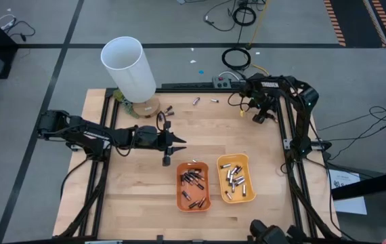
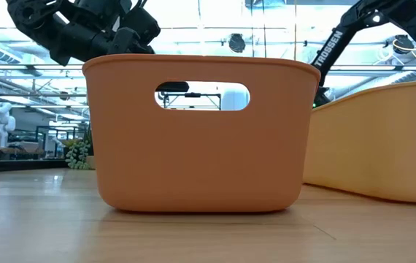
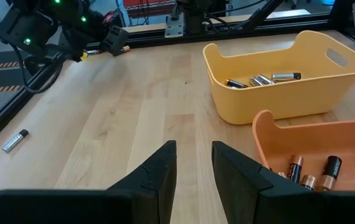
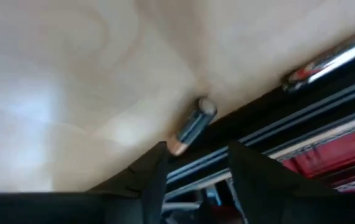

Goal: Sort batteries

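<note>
The orange tray holds dark, coppery-ended batteries. The yellow tray beside it holds silvery ones. Loose batteries lie on the wood near the far edge. My left gripper hovers open just beyond the orange tray, with nothing between its fingers. My right gripper is open at the far right, tipped down. It stands over a dark battery that lies flat on the wood beside the black frame rail. My right gripper has one fingertip right at the dark battery's coppery end. Whether it touches the battery, I cannot tell. The battery lies on the table, outside the gap between the fingers.
A tall white tube stands on a wooden disc at the far left. One silvery battery lies loose on the wood, and another silvery cell lies along the rail. Bare wood stretches between the trays and the far edge.
</note>
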Tool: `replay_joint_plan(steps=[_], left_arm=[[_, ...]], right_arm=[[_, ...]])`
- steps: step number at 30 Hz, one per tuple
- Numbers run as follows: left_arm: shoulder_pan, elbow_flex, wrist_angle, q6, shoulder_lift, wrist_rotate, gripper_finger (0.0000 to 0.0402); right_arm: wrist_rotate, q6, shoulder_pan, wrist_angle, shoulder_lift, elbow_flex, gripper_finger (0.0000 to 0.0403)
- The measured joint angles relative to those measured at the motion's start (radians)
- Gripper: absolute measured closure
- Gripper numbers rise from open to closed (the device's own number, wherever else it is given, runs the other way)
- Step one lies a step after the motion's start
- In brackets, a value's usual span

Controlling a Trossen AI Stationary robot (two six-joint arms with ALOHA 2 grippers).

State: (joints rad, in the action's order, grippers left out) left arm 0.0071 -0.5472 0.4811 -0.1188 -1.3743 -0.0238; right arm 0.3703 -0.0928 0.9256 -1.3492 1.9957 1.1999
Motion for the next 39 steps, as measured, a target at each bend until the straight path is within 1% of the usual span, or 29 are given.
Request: replay_joint_plan(steps=[4,8,10,12,15,17,21,24,29,31,34,39], left_arm=[[0.0,0.0,0.004,0.0,0.0,-0.001,0.0288],[0.0,0.0,0.004,0.001,0.0,-0.004,0.0288],[0.0,0.0,0.002,0.001,0.0,-0.004,0.0288],[-0.001,0.0,-0.001,0.001,0.0,-0.004,0.0288],[-0.001,0.0,-0.003,0.001,0.0,-0.003,0.0288],[-0.001,0.0,-0.005,0.002,0.0,-0.003,0.0288],[-0.003,0.0,-0.008,0.002,0.0,-0.001,0.0288],[-0.003,0.0,-0.009,0.001,0.0,0.001,0.0288],[-0.003,0.0,-0.014,0.001,0.0,0.001,0.0288],[-0.003,0.0,-0.014,0.001,0.0,0.001,0.0288],[-0.003,0.0,-0.015,0.0,0.0,0.001,0.0288],[-0.002,0.0,-0.015,0.0,0.0,0.001,0.0288]], right_arm=[[-0.007,-0.018,-0.028,0.058,0.0,0.0,0.0193],[-0.006,-0.036,-0.03,0.081,-0.001,-0.023,0.0164],[0.006,-0.048,-0.016,0.074,0.012,-0.045,0.0158],[0.046,-0.053,-0.028,0.066,0.035,-0.044,0.0157],[0.095,-0.133,-0.055,0.082,0.067,-0.045,0.0156],[0.086,-0.175,-0.067,0.095,0.072,-0.041,0.0156],[0.056,-0.191,-0.085,0.062,0.1,-0.021,0.0156],[0.029,-0.227,-0.082,0.049,0.101,-0.016,0.0164],[0.015,-0.245,-0.083,0.045,0.101,-0.016,0.0189],[0.01,-0.24,-0.083,0.042,0.101,-0.016,0.0201],[-0.03,-0.224,-0.083,0.033,0.101,-0.011,0.0219],[-0.062,-0.193,-0.083,0.025,0.1,-0.01,0.0257]])
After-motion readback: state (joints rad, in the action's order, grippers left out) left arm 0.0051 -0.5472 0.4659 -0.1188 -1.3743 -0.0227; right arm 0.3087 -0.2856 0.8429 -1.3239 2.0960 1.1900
